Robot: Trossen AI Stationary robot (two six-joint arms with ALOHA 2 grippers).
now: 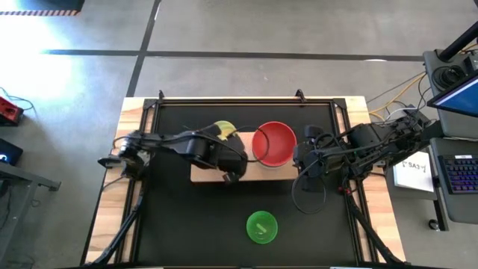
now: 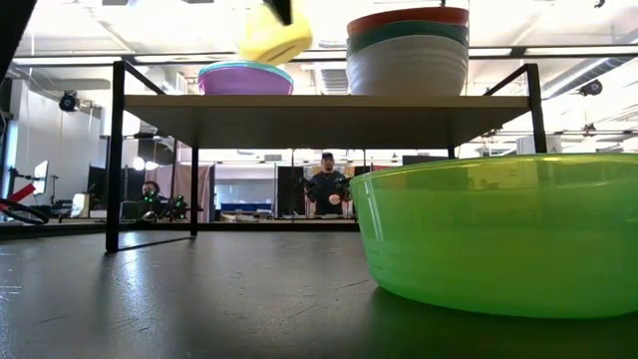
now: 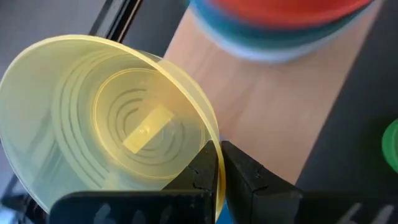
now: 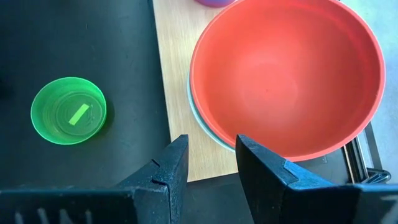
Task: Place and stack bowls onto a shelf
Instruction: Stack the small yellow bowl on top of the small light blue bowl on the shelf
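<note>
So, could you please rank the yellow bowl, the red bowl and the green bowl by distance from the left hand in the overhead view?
1. Yellow bowl, held in the left hand.
2. Red bowl, on the shelf to its right.
3. Green bowl, down on the black mat.

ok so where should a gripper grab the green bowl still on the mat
Probably by the rim, coming straight down from above. The green bowl sits upright and open on the black mat, away from the shelf, so one finger can go inside the wall and one outside. The left gripper holds the yellow bowl that way; the open right gripper is free.
</note>
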